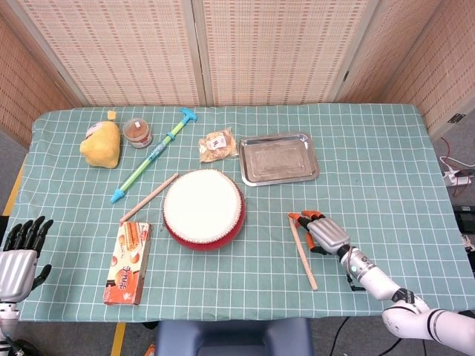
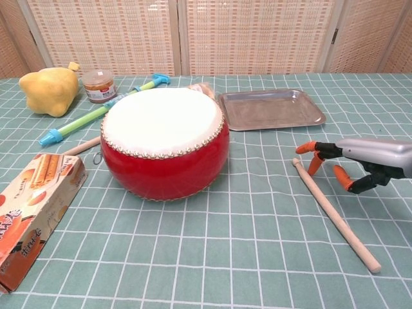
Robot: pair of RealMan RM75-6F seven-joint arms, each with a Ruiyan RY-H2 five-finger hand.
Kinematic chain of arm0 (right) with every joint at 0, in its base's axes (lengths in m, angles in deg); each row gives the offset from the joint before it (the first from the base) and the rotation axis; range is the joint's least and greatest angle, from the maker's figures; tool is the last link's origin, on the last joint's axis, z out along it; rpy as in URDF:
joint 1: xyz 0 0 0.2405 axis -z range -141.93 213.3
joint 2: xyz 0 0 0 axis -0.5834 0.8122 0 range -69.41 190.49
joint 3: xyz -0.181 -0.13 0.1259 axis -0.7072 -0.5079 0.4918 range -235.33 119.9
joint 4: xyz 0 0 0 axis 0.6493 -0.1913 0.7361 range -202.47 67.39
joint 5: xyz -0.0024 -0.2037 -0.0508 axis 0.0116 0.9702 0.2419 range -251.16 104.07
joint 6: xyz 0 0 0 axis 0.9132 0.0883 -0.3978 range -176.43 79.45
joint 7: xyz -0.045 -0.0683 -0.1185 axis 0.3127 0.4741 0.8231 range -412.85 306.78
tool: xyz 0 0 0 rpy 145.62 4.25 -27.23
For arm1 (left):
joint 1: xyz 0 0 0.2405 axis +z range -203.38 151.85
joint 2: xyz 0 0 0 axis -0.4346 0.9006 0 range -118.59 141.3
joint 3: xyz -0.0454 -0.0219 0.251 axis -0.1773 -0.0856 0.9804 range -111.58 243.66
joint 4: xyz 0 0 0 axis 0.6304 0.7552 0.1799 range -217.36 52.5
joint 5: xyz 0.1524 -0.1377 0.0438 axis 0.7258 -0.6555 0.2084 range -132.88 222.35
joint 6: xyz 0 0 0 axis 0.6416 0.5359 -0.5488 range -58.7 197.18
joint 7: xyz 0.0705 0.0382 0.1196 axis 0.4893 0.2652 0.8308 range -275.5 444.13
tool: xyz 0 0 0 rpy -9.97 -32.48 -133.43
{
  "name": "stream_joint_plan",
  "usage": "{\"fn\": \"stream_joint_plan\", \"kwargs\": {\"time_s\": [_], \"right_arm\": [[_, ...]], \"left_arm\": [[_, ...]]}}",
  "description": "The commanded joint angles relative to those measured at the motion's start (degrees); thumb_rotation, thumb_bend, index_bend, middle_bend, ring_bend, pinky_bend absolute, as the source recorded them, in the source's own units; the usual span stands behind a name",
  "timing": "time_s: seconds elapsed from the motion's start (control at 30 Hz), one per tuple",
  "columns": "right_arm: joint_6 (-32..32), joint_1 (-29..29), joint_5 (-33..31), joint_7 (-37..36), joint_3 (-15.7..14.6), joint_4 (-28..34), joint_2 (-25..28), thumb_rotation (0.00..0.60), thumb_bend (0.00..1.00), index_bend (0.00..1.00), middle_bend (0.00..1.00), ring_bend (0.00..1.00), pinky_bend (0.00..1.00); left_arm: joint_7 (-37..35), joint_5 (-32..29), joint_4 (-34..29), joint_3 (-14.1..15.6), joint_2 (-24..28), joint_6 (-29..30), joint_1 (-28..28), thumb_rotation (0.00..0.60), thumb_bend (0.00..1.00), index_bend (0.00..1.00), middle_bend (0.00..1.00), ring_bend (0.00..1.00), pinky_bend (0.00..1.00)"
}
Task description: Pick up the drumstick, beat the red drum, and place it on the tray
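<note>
The red drum with its white skin stands mid-table. Behind it to the right lies the empty metal tray. One wooden drumstick lies on the cloth right of the drum. My right hand is at the cloth just right of the stick's far end, its orange-tipped fingers spread and holding nothing. A second drumstick lies left of the drum. My left hand stays off the table's left edge, fingers apart and empty.
A biscuit box lies front left. At the back left are a yellow plush, a small jar, a green-blue toy tube and a snack packet.
</note>
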Motion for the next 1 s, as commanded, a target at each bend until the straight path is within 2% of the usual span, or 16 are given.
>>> {"fn": "stream_joint_plan", "kwargs": {"time_s": [0.03, 0.4, 0.63, 0.67, 0.7, 0.8, 0.83, 0.87, 0.93, 1.0], "right_arm": [[-0.03, -0.55, 0.50, 0.28, -0.30, 0.10, -0.46, 0.600, 0.91, 0.01, 0.25, 0.07, 0.10], [0.44, -3.31, 2.59, 2.18, -1.38, 2.54, -2.29, 0.600, 0.91, 0.00, 0.25, 0.07, 0.10], [-1.52, -3.85, 5.67, 2.76, -3.39, 6.23, -1.82, 0.600, 0.90, 0.00, 0.25, 0.07, 0.10], [-2.44, -3.53, 6.09, 3.07, -3.66, 6.61, -1.59, 0.600, 0.87, 0.00, 0.25, 0.07, 0.10], [-3.62, -3.05, 6.42, 3.66, -3.85, 6.88, -1.40, 0.600, 0.77, 0.00, 0.25, 0.06, 0.10], [-9.09, -0.36, 6.87, 7.77, -4.06, 7.25, -1.18, 0.600, 0.30, 0.00, 0.24, 0.04, 0.10], [-10.26, 0.43, 6.59, 8.98, -4.09, 7.41, -1.16, 0.600, 0.16, 0.00, 0.23, 0.03, 0.10], [-11.13, 1.14, 6.20, 10.10, -4.16, 7.64, -1.09, 0.600, 0.07, 0.00, 0.21, 0.02, 0.10], [-12.57, 2.50, 5.22, 12.12, -4.26, 8.14, -0.99, 0.600, 0.00, 0.00, 0.18, 0.01, 0.10], [-13.33, 3.35, 4.47, 13.27, -4.35, 8.23, -1.07, 0.600, 0.00, 0.00, 0.17, 0.00, 0.10]], "left_arm": [[-0.05, -0.24, 0.18, -0.03, -0.15, -0.07, 0.04, 0.600, 0.24, 0.00, 0.00, 0.00, 0.00], [-0.47, -0.41, 0.99, 0.07, -0.61, -0.21, 0.12, 0.600, 0.24, 0.00, 0.00, 0.00, 0.00], [-1.26, -0.53, 1.70, 0.23, -0.73, -0.34, 0.29, 0.600, 0.24, 0.00, 0.00, 0.00, 0.00], [-1.40, -0.52, 1.79, 0.27, -0.71, -0.31, 0.34, 0.600, 0.24, 0.00, 0.00, 0.00, 0.00], [-1.54, -0.50, 1.87, 0.30, -0.70, -0.26, 0.40, 0.600, 0.24, 0.00, 0.00, 0.00, 0.00], [-1.96, -0.33, 2.15, 0.34, -0.77, 0.02, 0.55, 0.600, 0.24, 0.00, 0.00, 0.00, 0.00], [-2.07, -0.26, 2.22, 0.37, -0.81, 0.06, 0.57, 0.600, 0.24, 0.00, 0.00, 0.00, 0.00], [-2.14, -0.19, 2.30, 0.40, -0.85, 0.10, 0.60, 0.600, 0.24, 0.00, 0.00, 0.00, 0.00], [-2.25, -0.02, 2.44, 0.49, -0.93, 0.14, 0.63, 0.600, 0.24, 0.00, 0.00, 0.00, 0.00], [-2.34, 0.14, 2.49, 0.54, -0.96, 0.21, 0.65, 0.600, 0.24, 0.00, 0.00, 0.00, 0.00]]}}
